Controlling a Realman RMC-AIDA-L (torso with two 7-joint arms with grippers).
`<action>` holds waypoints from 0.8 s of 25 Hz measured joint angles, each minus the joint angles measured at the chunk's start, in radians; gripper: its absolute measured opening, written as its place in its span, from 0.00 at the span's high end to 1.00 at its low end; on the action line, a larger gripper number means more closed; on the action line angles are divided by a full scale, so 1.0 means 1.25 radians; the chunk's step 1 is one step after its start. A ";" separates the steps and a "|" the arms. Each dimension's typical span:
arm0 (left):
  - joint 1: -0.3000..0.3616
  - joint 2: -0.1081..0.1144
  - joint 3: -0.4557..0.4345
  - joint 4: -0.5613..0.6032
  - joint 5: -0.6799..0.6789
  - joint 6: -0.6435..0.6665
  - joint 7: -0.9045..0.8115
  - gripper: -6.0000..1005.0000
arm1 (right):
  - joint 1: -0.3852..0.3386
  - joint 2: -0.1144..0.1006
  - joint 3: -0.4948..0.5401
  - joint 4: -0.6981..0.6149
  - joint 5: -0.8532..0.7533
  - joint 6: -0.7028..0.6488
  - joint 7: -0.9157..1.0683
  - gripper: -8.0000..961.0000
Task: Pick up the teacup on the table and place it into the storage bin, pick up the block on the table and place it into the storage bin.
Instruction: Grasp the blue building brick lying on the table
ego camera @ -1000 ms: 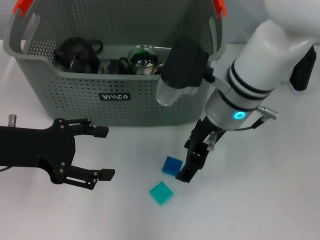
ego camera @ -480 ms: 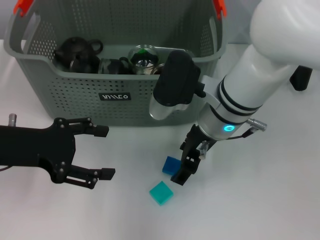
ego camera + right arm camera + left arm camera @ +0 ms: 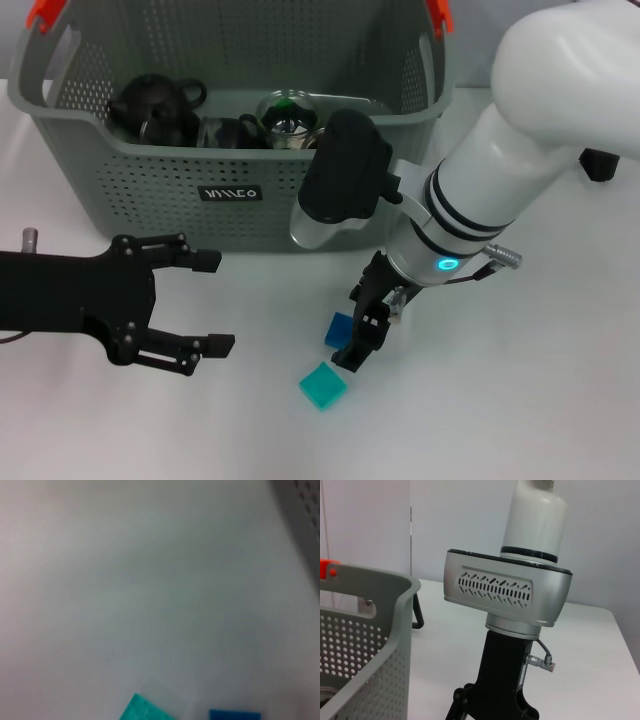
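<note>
Right gripper [image 3: 357,338]: low on the blue block [image 3: 338,327], fingers wide open.
Left gripper [image 3: 200,302]: spread wide, by the table's [image 3: 560,400] left edge.

A bare white table [image 3: 560,400] against plain white walls [image 3: 365,525] suggests a robot test lab.

the large grey-green perforated plastic storage bin [image 3: 230,190] is dotted all over with small round holes, carries orange handle clips [image 3: 45,12] at its top corners and a small black label with white lettering [image 3: 230,193] on its front. just beside the black right gripper [image 3: 362,335] lies a dark blue square block [image 3: 338,327]; slightly farther from it, a teal square block [image 3: 322,385]. the matte black left gripper [image 3: 200,305] contrasts with the white tabletop [image 3: 540,400]. the right arm's white shell [image 3: 500,170] bears black rings and a glowing cyan dot.
</note>
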 joint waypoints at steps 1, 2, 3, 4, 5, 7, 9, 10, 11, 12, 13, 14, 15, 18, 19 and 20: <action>0.000 0.000 0.000 0.000 0.000 0.000 0.000 0.06 | 0.000 0.000 -0.002 0.000 0.000 0.003 0.000 0.05; 0.000 0.000 -0.001 0.000 0.000 0.000 0.000 0.06 | -0.001 0.000 -0.003 0.000 0.000 0.007 0.001 0.06; 0.000 0.000 -0.001 0.000 0.000 0.000 0.000 0.06 | -0.001 0.000 -0.005 0.000 0.000 0.010 0.001 0.06; 0.000 0.000 -0.001 0.000 0.000 0.000 0.000 0.06 | -0.001 0.001 -0.008 0.001 0.000 0.015 0.001 0.06; 0.000 0.000 -0.001 0.000 0.000 0.000 0.000 0.06 | -0.001 0.001 -0.011 0.003 0.000 0.019 0.001 0.06; 0.000 0.000 0.001 0.000 0.000 0.000 0.000 0.06 | -0.001 0.003 -0.018 0.007 0.000 0.025 0.001 0.06; 0.000 0.000 0.001 0.000 0.000 -0.001 0.000 0.06 | -0.001 0.004 -0.022 0.009 0.001 0.030 0.001 0.06; 0.000 0.000 0.000 0.000 0.000 -0.002 0.000 0.06 | -0.001 0.004 -0.023 0.009 0.001 0.031 0.001 0.06; 0.000 0.000 0.000 0.000 0.000 -0.002 0.000 0.06 | -0.001 0.004 -0.023 0.009 0.001 0.032 0.001 0.09; 0.000 0.000 0.000 0.000 0.000 -0.003 0.000 0.06 | -0.002 0.004 -0.023 0.010 0.001 0.034 0.001 0.11; 0.000 0.000 0.000 0.001 0.000 -0.004 0.000 0.06 | -0.002 0.004 -0.024 0.010 0.001 0.036 0.001 0.14; 0.000 0.000 0.000 0.001 0.000 -0.005 0.001 0.06 | -0.002 0.004 -0.024 0.012 0.001 0.038 0.001 0.17; 0.000 0.000 0.001 0.001 0.000 -0.006 0.001 0.06 | -0.003 0.004 -0.024 0.013 0.002 0.039 0.001 0.20; -0.001 0.000 0.001 0.001 0.000 -0.006 0.001 0.06 | -0.003 0.004 -0.024 0.018 0.001 0.046 0.001 0.23; -0.001 0.000 0.001 0.001 0.000 -0.006 0.001 0.06 | -0.003 0.004 -0.025 0.019 0.001 0.047 0.001 0.25; -0.001 0.000 0.001 0.001 0.000 -0.006 0.001 0.06 | -0.003 0.004 -0.025 0.019 0.001 0.047 0.001 0.26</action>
